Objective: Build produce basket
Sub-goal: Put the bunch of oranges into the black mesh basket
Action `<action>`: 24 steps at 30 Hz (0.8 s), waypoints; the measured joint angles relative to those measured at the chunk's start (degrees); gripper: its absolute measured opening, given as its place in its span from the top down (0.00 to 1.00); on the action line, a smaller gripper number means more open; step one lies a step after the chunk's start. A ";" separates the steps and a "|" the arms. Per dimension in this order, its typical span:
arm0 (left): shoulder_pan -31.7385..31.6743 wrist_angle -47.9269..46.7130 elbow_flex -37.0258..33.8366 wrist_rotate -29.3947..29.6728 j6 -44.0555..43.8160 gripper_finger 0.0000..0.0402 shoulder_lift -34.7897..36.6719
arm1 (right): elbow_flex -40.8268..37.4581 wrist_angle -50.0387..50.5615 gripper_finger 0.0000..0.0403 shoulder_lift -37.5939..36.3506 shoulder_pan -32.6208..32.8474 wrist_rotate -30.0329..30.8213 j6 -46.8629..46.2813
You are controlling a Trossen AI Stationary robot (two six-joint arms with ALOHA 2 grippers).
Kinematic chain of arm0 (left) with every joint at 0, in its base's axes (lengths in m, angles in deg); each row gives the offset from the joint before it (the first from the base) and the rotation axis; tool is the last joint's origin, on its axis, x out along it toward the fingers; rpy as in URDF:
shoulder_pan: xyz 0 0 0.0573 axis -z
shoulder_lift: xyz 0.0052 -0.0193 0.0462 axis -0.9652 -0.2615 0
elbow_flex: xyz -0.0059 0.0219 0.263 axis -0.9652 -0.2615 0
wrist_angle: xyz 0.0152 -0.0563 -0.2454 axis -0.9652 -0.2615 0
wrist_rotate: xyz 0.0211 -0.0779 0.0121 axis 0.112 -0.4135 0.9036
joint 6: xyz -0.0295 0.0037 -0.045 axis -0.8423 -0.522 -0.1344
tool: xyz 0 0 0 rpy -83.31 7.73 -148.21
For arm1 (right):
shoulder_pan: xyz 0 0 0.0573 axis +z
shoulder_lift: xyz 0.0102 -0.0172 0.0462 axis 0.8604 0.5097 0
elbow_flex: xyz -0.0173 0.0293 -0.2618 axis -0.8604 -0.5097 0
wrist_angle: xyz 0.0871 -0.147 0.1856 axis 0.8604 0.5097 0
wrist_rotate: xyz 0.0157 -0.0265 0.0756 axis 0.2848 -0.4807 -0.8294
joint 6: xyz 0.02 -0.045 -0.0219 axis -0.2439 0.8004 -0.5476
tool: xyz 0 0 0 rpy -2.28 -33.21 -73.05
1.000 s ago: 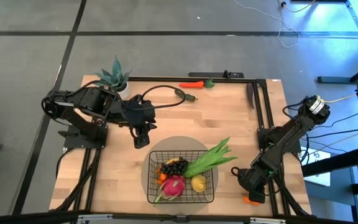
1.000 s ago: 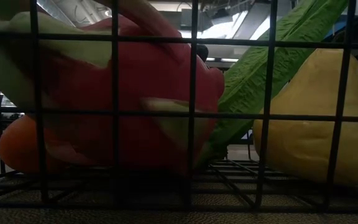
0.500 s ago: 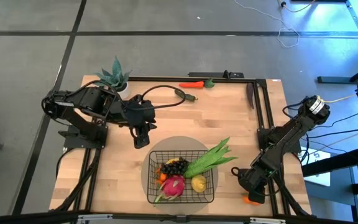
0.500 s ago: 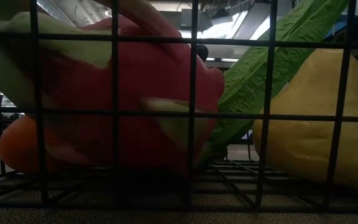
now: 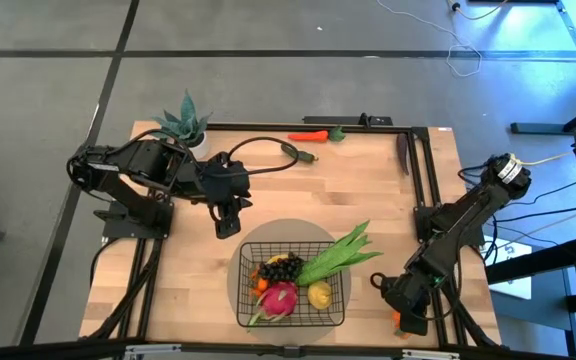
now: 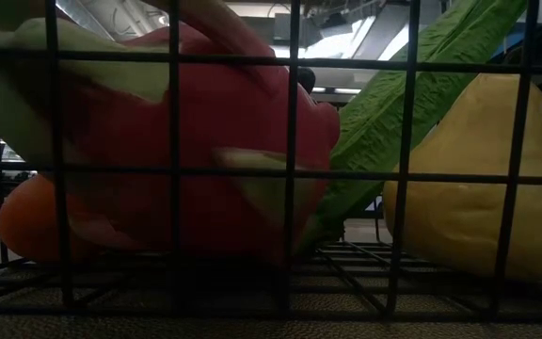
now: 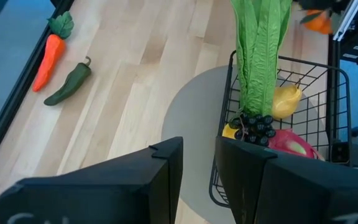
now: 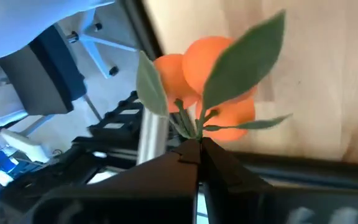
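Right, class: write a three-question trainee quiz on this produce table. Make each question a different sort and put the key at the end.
1. True or false: the carrot lies inside the basket.
2. Which arm's pincer grips the oranges by their stem?
3. Fill in: the green pepper lies on the table beside the ____.
Key: 1 false; 2 the right pincer; 3 carrot.

The basket is black wire mesh on a grey round mat over the pale wood table. Inside: pink dragon fruit, yellow pear, dark grapes, green leafy stalks. Elsewhere: orange carrot, dark green pepper, oranges with green leaves.
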 joint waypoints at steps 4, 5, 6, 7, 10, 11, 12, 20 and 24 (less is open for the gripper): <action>0.13 0.00 0.00 0.00 0.15 0.79 0.00 | 6.58 7.08 1.00 0.00 0.00 -0.16 -0.45; 0.22 0.00 0.00 0.00 0.17 0.79 0.00 | 8.53 9.02 1.00 0.00 0.00 -0.16 -0.47; 0.37 0.00 0.00 0.00 0.17 0.79 0.00 | 10.56 11.13 1.00 -0.02 0.00 -0.16 -0.49; 0.47 0.00 0.00 0.00 0.17 0.79 0.00 | 12.63 13.53 1.00 -0.02 -0.02 -0.14 -0.53; 0.59 -0.02 0.00 -0.02 0.19 0.79 0.00 | 18.72 20.67 1.00 -0.04 -0.11 0.80 -2.15; 0.74 -0.04 0.00 -0.01 0.17 0.79 0.00 | 20.73 22.94 1.00 -0.04 -0.11 1.37 -2.72; 0.96 -0.11 0.00 0.01 0.18 0.79 0.00 | 22.69 24.95 1.00 -0.04 -0.11 1.74 -2.98; 1.30 -0.35 0.00 0.00 1.06 0.79 0.00 | 34.34 34.00 1.00 -0.09 -2.19 10.28 -2.87; 1.35 -0.35 0.00 0.00 1.07 0.79 0.00 | 37.83 36.26 1.00 -0.09 -4.89 14.16 -1.23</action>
